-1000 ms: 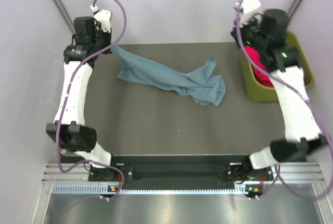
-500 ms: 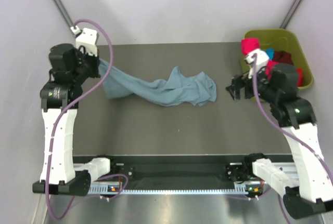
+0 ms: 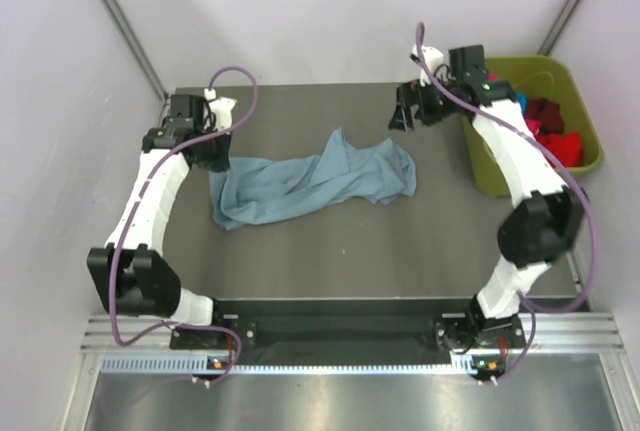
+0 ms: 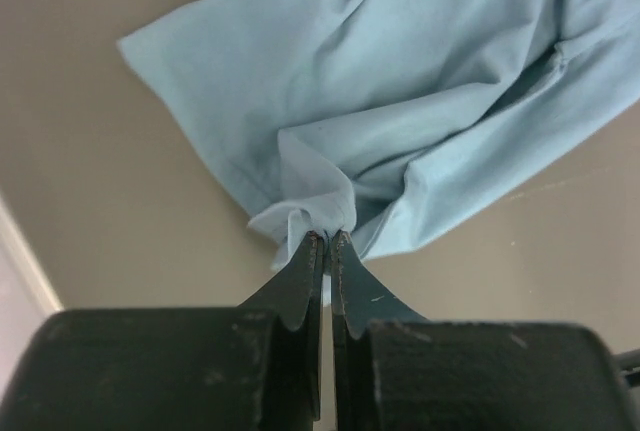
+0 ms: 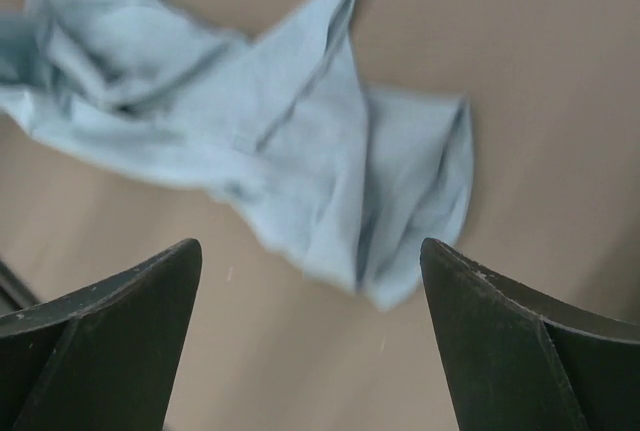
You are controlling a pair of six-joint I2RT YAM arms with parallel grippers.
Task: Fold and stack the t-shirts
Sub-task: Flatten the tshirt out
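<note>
A large grey-blue t-shirt (image 3: 310,181) lies crumpled across the middle of the table. My left gripper (image 3: 212,156) is shut on a bunched corner at its left end, and in the left wrist view the cloth (image 4: 400,101) fans out from the pinched tips of the gripper (image 4: 327,238). My right gripper (image 3: 405,116) hovers open behind the shirt's right end. Its wrist view shows the shirt (image 5: 300,151) below and nothing inside the gripper (image 5: 310,251). Red (image 3: 560,143), maroon (image 3: 540,111) and turquoise (image 3: 518,101) t-shirts sit in the bin.
An olive-green bin (image 3: 545,63) stands at the table's back right corner, beside my right arm. Bare dark tabletop (image 3: 330,251) lies in front of the shirt. Pale walls close in on the left, the right and the back.
My left gripper moved inward and lowered the shirt's left end onto the table. My right arm swung from mid-right to the back near the bin, with its jaws wide.
</note>
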